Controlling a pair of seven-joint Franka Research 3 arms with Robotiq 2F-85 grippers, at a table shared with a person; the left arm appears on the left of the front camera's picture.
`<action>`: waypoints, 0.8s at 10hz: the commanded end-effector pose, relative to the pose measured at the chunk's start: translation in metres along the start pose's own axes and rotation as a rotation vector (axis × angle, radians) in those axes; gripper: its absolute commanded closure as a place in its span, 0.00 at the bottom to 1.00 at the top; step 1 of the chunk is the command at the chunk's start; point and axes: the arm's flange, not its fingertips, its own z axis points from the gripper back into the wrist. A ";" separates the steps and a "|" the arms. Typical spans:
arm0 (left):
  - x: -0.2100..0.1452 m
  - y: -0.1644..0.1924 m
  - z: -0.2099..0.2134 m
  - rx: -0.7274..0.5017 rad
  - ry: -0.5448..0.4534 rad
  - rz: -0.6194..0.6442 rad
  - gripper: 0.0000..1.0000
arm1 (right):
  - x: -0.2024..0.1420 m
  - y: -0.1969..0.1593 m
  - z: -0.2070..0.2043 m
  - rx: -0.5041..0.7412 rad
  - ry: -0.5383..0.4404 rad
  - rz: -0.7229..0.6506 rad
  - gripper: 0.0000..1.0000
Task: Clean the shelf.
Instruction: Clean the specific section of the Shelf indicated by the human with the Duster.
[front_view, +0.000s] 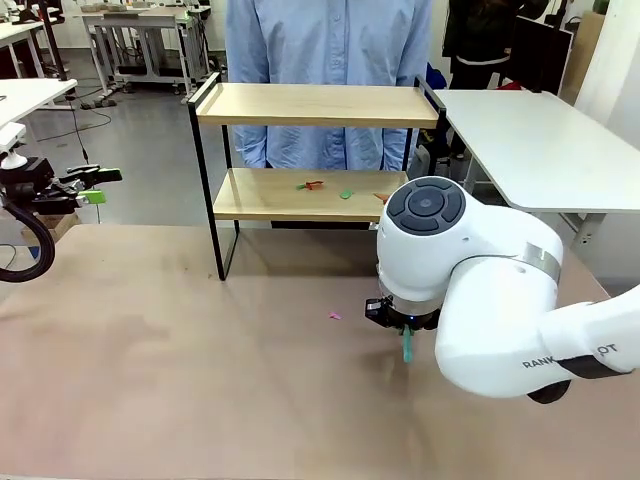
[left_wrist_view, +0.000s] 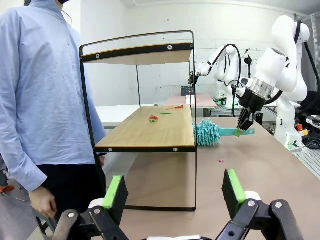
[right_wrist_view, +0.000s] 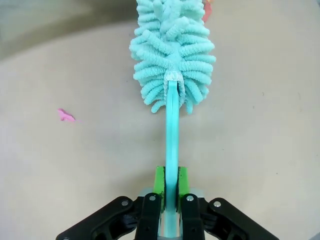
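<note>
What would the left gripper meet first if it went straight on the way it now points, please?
Most likely the shelf: the open left gripper points at the near end of its lower board, with nothing in between. Depth is unclear, so it might slip just under the board.

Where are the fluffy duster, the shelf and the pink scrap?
duster (right_wrist_view: 172, 50), right wrist view, on its fluffy teal head.
shelf (front_view: 310, 104), front view, on its bare top board.
pink scrap (right_wrist_view: 65, 116), right wrist view, on its middle.
</note>
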 end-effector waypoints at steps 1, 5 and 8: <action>0.004 -0.003 -0.001 -0.002 -0.001 -0.002 0.00 | 0.004 -0.010 0.024 0.083 -0.053 0.057 0.87; 0.004 -0.003 -0.001 -0.002 -0.001 -0.002 0.00 | 0.006 -0.043 0.068 0.316 0.016 0.319 0.87; 0.004 -0.003 -0.001 -0.002 -0.001 -0.002 0.00 | 0.010 -0.076 0.097 0.429 0.157 0.534 0.87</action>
